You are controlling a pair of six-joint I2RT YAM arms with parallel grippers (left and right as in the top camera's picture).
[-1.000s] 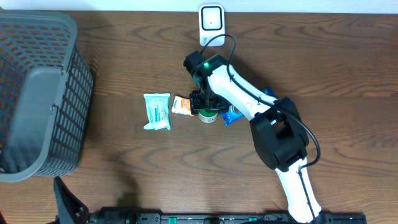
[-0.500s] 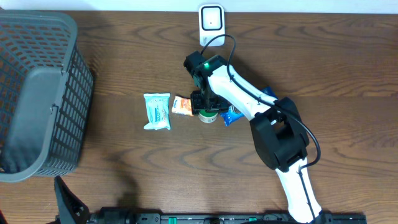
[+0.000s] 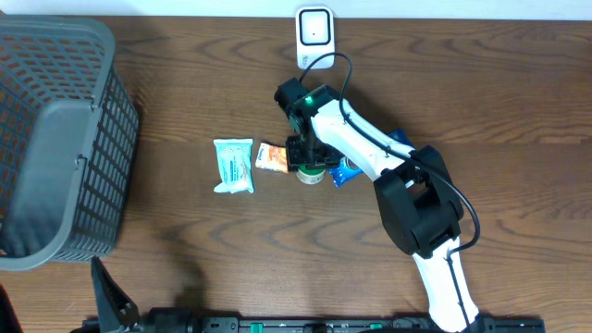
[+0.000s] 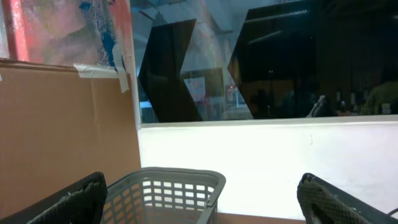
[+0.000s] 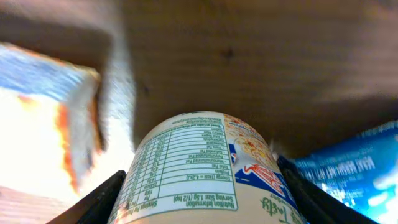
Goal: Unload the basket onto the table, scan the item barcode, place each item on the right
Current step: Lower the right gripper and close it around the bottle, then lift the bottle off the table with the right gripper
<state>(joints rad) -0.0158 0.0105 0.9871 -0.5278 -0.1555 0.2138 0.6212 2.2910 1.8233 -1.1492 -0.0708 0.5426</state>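
Observation:
A white seasoning jar with a nutrition table on its side stands between the fingers of my right gripper; one black finger presses on each side of it. From overhead the jar shows a green rim under my right gripper, in the middle of the table. The white barcode scanner stands at the far edge, well behind the jar. My left gripper is raised off the table, open and holding nothing, facing the grey basket.
An orange snack packet and a pale blue wipes pack lie left of the jar. A blue packet lies right of it. The big grey basket fills the table's left end.
The right jaws have closed in a little onto the jar. The left gripper has shifted slightly at the front edge. Nothing on the table moved.

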